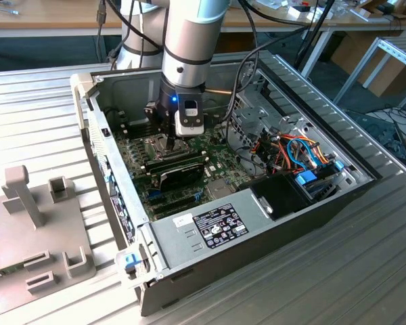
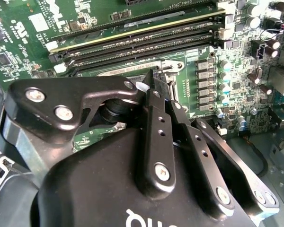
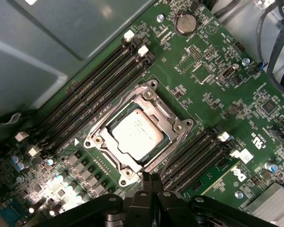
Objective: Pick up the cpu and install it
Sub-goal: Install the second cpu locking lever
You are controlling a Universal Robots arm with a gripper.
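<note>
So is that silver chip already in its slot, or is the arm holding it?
In its slot. The first wrist view shows the cpu lying flat inside the socket frame, apart from the end effector, whose fingertips are together.

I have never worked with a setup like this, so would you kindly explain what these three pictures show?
A robot arm reaches into an open computer case lying on a metal table. The exterior view comes from a camera off the arm; both wrist views come from cameras riding near its wrist. The gripper has its fingers pressed together, holding nothing, just above the green motherboard. The cpu, a silver square, sits in its socket frame, between rows of memory slots.
</note>
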